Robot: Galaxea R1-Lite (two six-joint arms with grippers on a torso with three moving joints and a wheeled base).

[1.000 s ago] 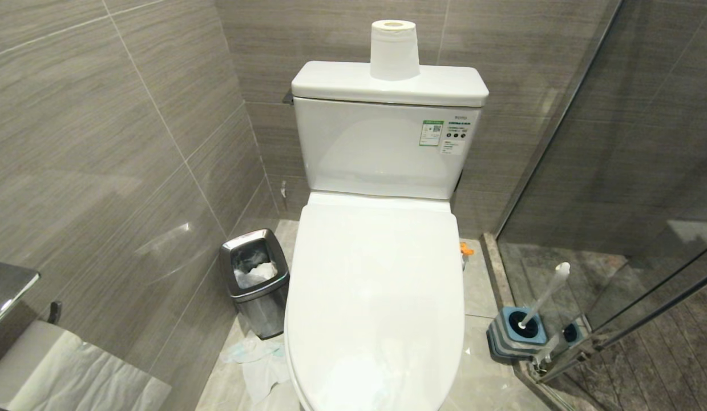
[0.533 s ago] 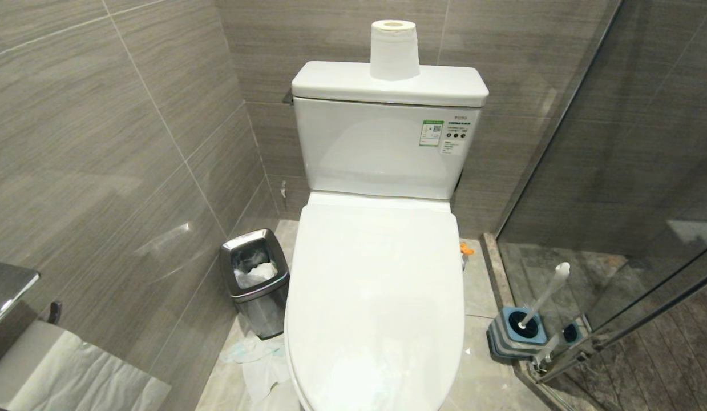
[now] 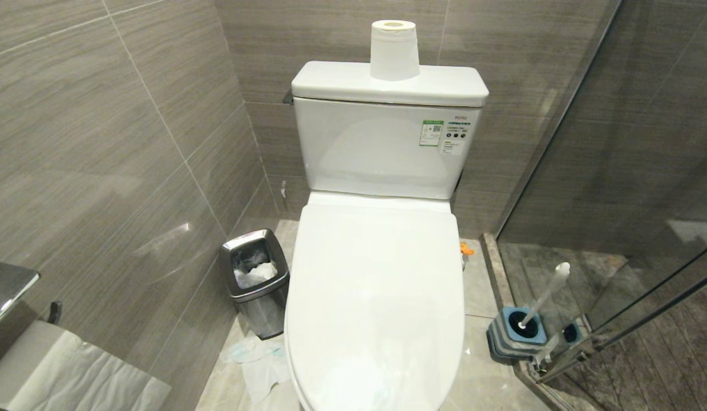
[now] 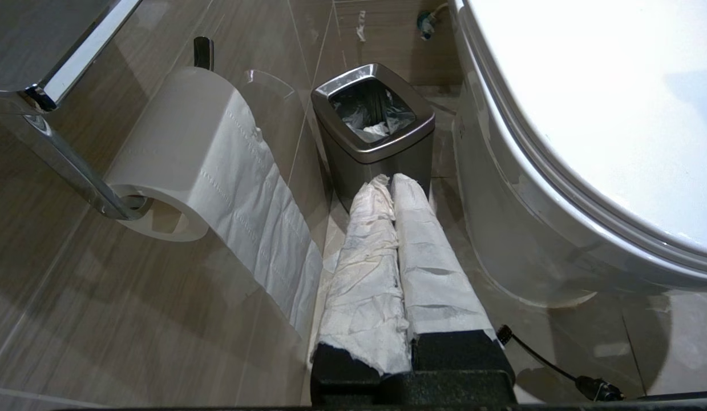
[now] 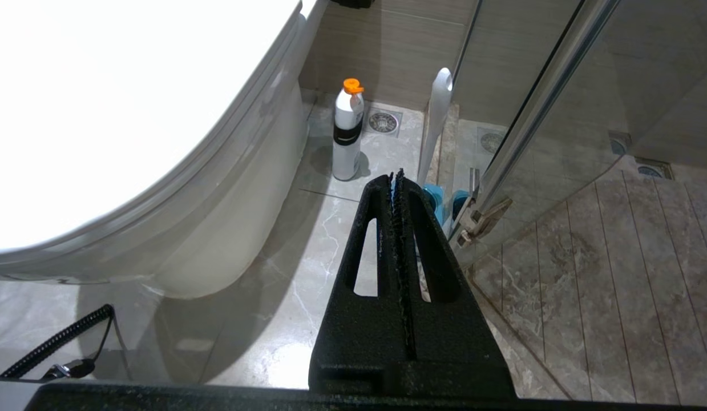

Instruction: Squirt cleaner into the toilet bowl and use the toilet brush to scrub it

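Note:
The white toilet bowl point(image 3: 376, 297) stands in the middle with its lid down, so its inside is hidden. On the floor to its right, the toilet brush point(image 3: 547, 297) leans in a blue-topped holder point(image 3: 516, 337). A white cleaner bottle point(image 5: 347, 137) with an orange cap stands by the bowl's right side. Neither arm shows in the head view. My left gripper point(image 4: 390, 181), its fingers wrapped in white paper, is shut and empty, low on the bowl's left and pointing at the bin. My right gripper point(image 5: 396, 174) is shut and empty, low on the right, its tips short of the brush handle point(image 5: 439, 114).
A steel waste bin point(image 3: 255, 279) stands left of the bowl, with crumpled tissue point(image 3: 256, 365) on the floor beside it. A paper roll point(image 3: 394, 50) sits on the tank. A wall-mounted roll point(image 4: 205, 165) hangs at near left. A glass shower door point(image 3: 615, 200) closes the right side.

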